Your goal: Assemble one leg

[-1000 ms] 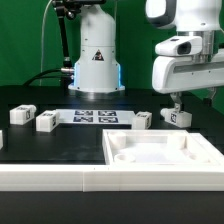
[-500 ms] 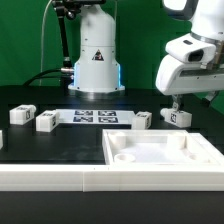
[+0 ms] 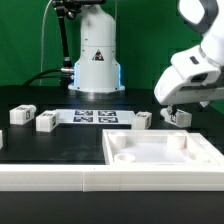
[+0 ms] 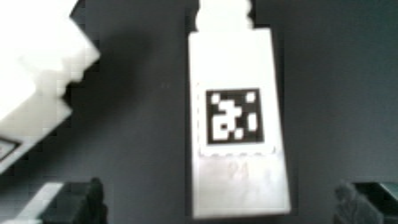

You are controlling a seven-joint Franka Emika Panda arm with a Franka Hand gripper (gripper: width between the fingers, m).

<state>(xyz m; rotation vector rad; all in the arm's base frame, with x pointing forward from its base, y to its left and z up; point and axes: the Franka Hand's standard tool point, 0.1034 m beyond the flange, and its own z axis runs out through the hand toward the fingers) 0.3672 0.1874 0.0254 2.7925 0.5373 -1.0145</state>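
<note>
Several small white legs with black-and-white tags lie on the black table: two at the exterior view's left, one right of the marker board, and one at the far right. My gripper hangs tilted just over the far right leg. In the wrist view that leg lies lengthwise between my open fingers, with clear gaps on both sides. The gripper holds nothing.
The marker board lies flat at the table's middle, before the robot base. A large white tray-like part with a raised rim sits in front. A white block lies beside the leg in the wrist view.
The arm's upper part has swung toward the exterior view's right and tilted over. The gripper stays at the far right leg, which has not moved.
</note>
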